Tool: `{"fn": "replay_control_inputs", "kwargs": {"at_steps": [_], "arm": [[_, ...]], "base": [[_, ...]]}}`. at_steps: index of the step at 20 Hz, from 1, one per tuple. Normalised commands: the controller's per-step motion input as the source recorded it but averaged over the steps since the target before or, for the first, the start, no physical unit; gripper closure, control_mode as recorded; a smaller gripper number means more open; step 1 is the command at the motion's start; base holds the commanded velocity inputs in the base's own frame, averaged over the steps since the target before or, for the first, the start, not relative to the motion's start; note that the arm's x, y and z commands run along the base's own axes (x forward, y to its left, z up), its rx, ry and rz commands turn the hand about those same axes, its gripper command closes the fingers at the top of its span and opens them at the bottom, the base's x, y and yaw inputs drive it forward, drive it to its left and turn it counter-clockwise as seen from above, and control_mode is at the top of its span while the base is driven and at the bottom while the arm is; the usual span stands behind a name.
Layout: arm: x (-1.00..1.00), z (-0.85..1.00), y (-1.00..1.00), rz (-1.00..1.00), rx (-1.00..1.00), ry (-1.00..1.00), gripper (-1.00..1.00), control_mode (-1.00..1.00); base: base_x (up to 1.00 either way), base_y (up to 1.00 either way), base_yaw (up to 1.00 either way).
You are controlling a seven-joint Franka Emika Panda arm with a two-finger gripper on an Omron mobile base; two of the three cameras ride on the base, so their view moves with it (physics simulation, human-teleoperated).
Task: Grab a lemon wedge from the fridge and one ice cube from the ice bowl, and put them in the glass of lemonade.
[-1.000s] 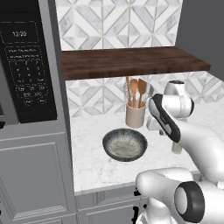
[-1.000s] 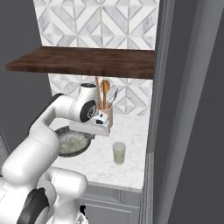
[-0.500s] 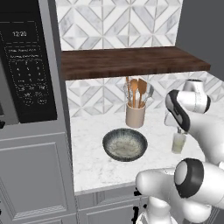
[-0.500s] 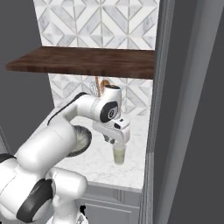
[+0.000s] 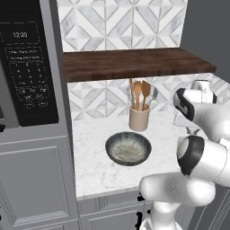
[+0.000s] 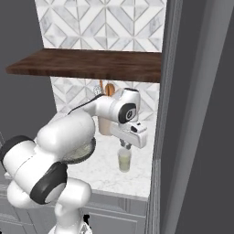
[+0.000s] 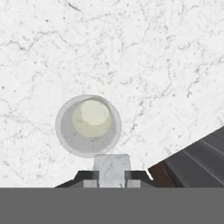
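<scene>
Flat, even rendered light fills all three views, with no glare and no hard-edged shadows. The marble worktop (image 5: 94, 161) reads bright and nearly washed out in the hand view, while the wooden shelf (image 5: 134, 63) casts a soft dim band on the tiled wall beneath it. Edges look slightly soft and pixelated, without lens distortion.

Stone, glass, wood and glazed ware

You are looking at a matt white marble-veined worktop (image 7: 175, 52), a clear smooth glass of lemonade (image 6: 124, 161), a speckled glazed ice bowl (image 5: 128, 148), a dark wood-grain shelf (image 5: 134, 63), and a frosted pale ice cube (image 7: 112, 168) in the claw (image 7: 112, 178).
</scene>
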Motion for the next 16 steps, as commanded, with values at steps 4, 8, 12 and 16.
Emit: {"fn": "replay_control_inputs", "kwargs": {"at_steps": [4,8,12,16], "arm": [[0.11,-0.07,-0.03,-0.01,0.00,0.00,1.00,-1.00],[0.00,-0.06,0.00,0.00,0.00,0.00,1.00,-1.00],[0.00,-0.01,0.02,0.00,0.00,-0.01,1.00,-1.00],[-0.12,0.00,0.23,0.00,0.00,-0.10,1.00,-1.00]], "base": [[0.00,0.00,0.00],[0.00,0.00,0.00],[0.00,0.00,0.00],[0.00,0.00,0.00]]}}
